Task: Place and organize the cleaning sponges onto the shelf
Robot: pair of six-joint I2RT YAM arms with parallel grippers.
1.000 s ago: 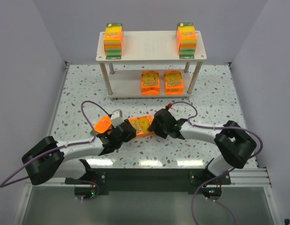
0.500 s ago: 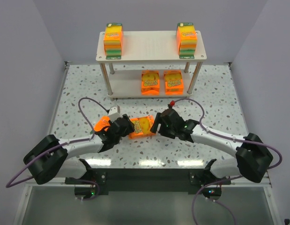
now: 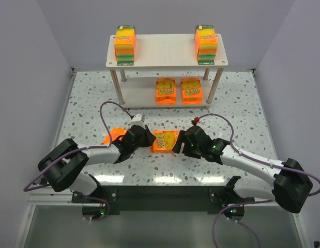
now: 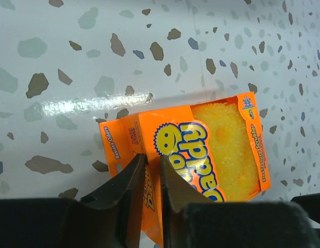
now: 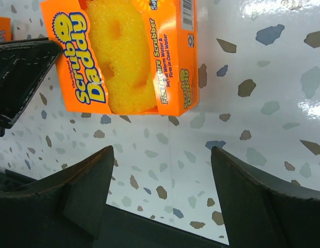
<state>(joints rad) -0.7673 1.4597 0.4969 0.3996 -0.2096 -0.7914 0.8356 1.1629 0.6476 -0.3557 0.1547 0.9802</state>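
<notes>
Scrub Daddy sponge packs: six in all, with two on the upper board, two on the lower board and two on the terrazzo table. Shelf: one, with two boards and four round legs. Robot arms: two. Table: one.

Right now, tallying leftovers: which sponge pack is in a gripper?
The centre pack off the shelf: the left gripper pinches its edge; the rest are untouched.
</notes>
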